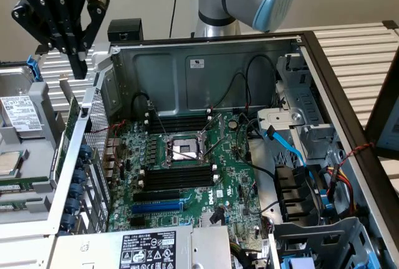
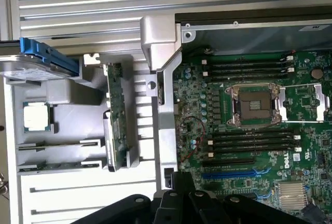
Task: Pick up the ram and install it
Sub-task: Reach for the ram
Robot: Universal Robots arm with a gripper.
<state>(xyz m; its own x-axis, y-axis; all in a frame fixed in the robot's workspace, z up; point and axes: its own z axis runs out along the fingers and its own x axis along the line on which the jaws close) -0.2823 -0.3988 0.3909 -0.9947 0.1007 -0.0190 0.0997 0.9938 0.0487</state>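
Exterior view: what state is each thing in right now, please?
gripper: shut, hanging above the ram, apart from it.
ram: standing on edge in the tray outside the case.
memory slots: empty.
processor socket: open, empty.
case: side open, motherboard exposed.

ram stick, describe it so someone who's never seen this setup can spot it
Find the open computer case, then the grey parts tray just outside its metal side wall. The ram stands on edge in that tray, with a larger upright card between it and the wall. It is a long, thin green circuit board, unlike the square silver processor and the blue-bracketed drive nearby.
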